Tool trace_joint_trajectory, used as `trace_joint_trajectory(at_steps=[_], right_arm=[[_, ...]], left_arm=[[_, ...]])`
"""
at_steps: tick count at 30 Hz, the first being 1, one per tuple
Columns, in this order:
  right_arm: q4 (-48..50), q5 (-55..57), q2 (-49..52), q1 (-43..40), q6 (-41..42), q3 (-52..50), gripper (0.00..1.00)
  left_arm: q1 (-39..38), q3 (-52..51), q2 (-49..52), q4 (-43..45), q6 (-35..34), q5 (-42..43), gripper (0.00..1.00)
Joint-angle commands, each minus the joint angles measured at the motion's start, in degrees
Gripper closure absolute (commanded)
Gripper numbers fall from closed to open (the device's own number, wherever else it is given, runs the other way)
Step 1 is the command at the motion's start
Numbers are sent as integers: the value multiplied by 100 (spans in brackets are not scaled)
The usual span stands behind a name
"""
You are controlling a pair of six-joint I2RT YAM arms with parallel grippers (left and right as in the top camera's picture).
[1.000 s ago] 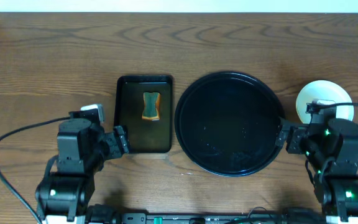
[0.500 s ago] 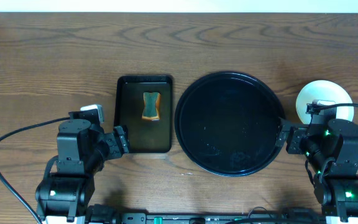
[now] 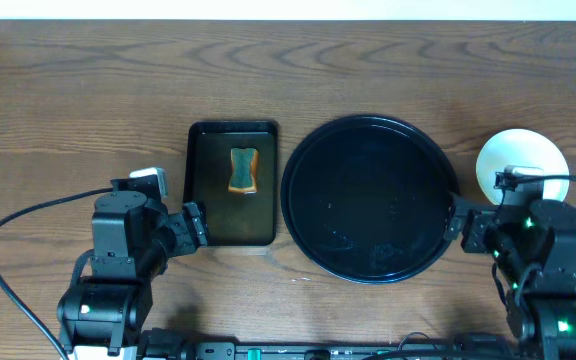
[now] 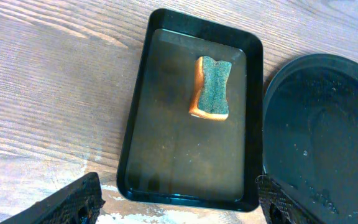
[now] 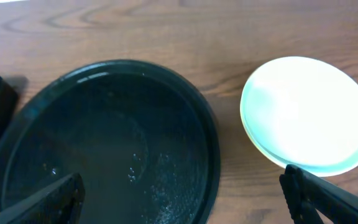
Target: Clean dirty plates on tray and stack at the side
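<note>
The large round black tray (image 3: pixel 368 200) sits right of centre with no plate on it; it also shows in the right wrist view (image 5: pixel 104 143) and the left wrist view (image 4: pixel 322 130). A stack of pale plates (image 3: pixel 518 160) rests on the wood to the tray's right, its top plate clean and mint-edged in the right wrist view (image 5: pixel 307 115). My left gripper (image 4: pixel 179 202) is open and empty, near the front end of the small rectangular tray. My right gripper (image 5: pixel 182 196) is open and empty, over the tray's front right rim, beside the stack.
A small rectangular black tray (image 3: pixel 232 185) left of the round tray holds an orange sponge with a green scrub face (image 3: pixel 243 170), seen too in the left wrist view (image 4: pixel 212 87). Black cables trail from both arms at the table's front.
The right arm has barely moved, and the plate stack is covered about as before. The left arm has not moved.
</note>
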Motion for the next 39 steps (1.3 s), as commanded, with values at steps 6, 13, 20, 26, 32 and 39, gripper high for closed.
trace_joint_trajectory(at_steps=[6,13,20,26,32,39], right_arm=[[612,22,-1244,476,31,-479,1],[2321,22,-2636,621,31,-1727,1],[3978,118,-3495,564,31,-3141,1],[5340,660,-3600,538,22,-4201,1],[4513,695,-3606,533,-748,-4192,1],[3676,382,-3600,535,-743,-4192,1]], left_arm=[[-2,-26,0,13,92,48,18],[-2,-26,0,13,92,48,18],[-2,-26,0,15,92,48,18],[-2,-26,0,13,92,48,18],[-2,-26,0,13,92,48,18],[-2,-26,0,13,92,48,18]])
